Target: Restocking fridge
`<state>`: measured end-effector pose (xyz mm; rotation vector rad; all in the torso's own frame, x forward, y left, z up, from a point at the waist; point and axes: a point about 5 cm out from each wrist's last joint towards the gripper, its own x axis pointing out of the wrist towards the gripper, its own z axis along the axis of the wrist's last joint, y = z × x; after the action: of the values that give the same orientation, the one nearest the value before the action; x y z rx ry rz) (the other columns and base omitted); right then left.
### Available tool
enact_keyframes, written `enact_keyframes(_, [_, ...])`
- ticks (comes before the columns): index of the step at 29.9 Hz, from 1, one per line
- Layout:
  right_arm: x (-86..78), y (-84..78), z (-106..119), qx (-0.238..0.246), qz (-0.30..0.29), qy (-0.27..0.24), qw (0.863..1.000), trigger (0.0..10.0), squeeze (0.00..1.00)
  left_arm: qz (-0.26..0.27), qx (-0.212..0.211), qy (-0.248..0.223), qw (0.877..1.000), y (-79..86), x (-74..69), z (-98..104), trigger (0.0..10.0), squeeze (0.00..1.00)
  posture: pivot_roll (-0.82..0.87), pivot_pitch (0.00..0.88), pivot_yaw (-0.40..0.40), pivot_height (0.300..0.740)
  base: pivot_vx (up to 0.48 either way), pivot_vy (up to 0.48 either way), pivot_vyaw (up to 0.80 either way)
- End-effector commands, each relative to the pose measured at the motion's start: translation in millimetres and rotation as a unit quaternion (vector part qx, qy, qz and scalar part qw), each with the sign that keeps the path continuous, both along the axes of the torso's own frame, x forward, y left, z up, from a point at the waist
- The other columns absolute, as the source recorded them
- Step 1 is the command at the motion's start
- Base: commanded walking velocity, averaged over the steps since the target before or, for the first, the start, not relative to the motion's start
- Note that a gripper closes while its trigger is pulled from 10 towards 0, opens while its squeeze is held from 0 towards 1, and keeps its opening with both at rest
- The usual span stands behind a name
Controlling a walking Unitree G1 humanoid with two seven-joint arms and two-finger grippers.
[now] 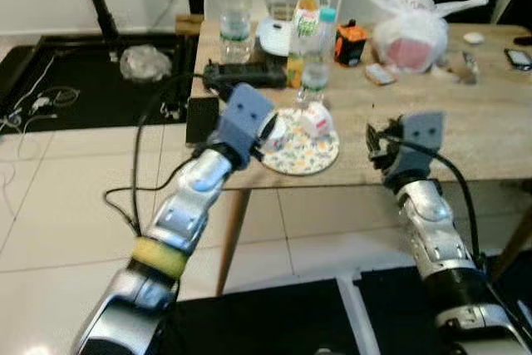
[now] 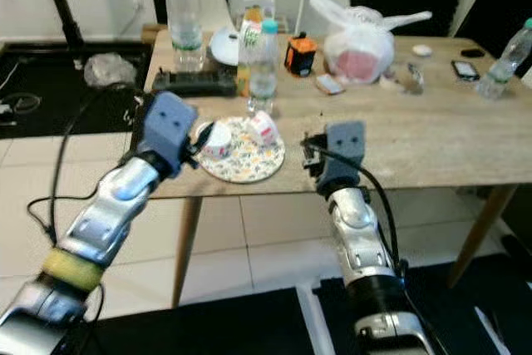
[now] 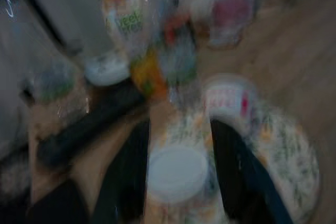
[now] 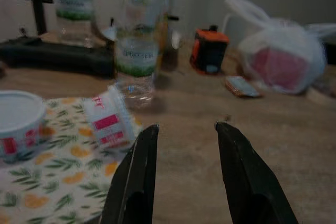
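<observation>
Left wrist view, blurred: left claw [image 3: 178, 150] seemingly spread around one yogurt cup [image 3: 177, 174] on floral plate [image 3: 294, 166]; right claw [image 4: 185, 129] spread.

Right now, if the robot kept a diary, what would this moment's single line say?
stage: reaching | left gripper: open around yogurt cup on floral plate | right gripper: open over table | second cup: on its side

Two yogurt cups [image 2: 218, 140] [image 2: 263, 128] lie side by side on a plate [image 2: 241, 160] near the front edge of the table [image 2: 432, 139] (bottles [image 2: 263, 60] and a bag [image 2: 359, 39] stand behind).
</observation>
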<state>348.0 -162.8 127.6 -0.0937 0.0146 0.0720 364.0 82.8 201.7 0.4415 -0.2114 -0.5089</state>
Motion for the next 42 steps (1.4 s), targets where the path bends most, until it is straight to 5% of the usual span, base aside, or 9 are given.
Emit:
enact_keyframes(1, [1.4,-3.5,-2,-0.003,-0.018,0.003,1.0,10.0,0.0,-0.011,0.043,0.008,0.999,-7.5,0.8,-11,10.0,0.02,0.06,0.033,-0.022,0.74,0.0,0.0,0.0])
enact_keyframes(5, [3.4,1.1,4,-0.004,-0.016,-0.007,1.0,10.0,0.0,-0.008,0.127,0.0,0.992,-9.5,14.3,-10,10.0,0.02,0.06,0.033,-0.014,0.74,0.0,0.0,0.0])
enact_keyframes(15, [0.6,6.8,27,-0.003,-0.016,-0.069,0.997,10.0,0.0,0.031,0.067,0.103,0.992,5.4,37.4,-14,10.0,0.0,-0.01,0.063,-0.005,0.74,0.0,0.0,0.0])
enact_keyframes(21, [-5.2,7.4,42,0.022,-0.01,-0.118,0.993,10.0,0.0,0.072,0.016,0.152,0.986,17.5,44.2,-17,10.0,0.41,-0.02,0.07,0.0,0.74,0.0,0.0,0.0])
enact_keyframes(24, [-4.8,10.2,49,0.033,-0.007,-0.135,0.99,10.0,0.0,0.097,-0.004,0.158,0.983,20.7,47.8,-13,10.0,1.0,-0.02,0.078,0.007,0.74,0.0,0.0,0.0])
enact_keyframes(35, [-7.6,18.8,59,0.07,0.008,-0.165,0.984,10.0,0.0,0.162,-0.103,0.202,0.96,27.1,51.8,-11,10.0,1.0,-0.03,0.069,0.014,0.74,0.0,0.0,0.0])
enact_keyframes(38, [-8.1,16.6,61,0.099,-0.002,-0.167,0.981,10.0,0.0,0.166,-0.117,0.219,0.954,26.6,51.2,-14,10.0,0.98,-0.03,0.067,0.015,0.74,0.0,0.0,0.0])
enact_keyframes(39, [-8.7,14.8,63,0.106,-0.007,-0.17,0.98,10.0,0.0,0.173,-0.139,0.232,0.947,27.0,51.4,-14,10.0,0.0,-0.04,0.063,0.019,0.74,0.0,0.0,0.0])
enact_keyframes(42, [-9.2,11.2,66,0.114,-0.015,-0.175,0.978,10.0,0.0,0.183,-0.174,0.255,0.934,26.1,51.8,-13,10.0,0.0,-0.05,0.066,0.029,0.74,0.0,0.0,0.0])
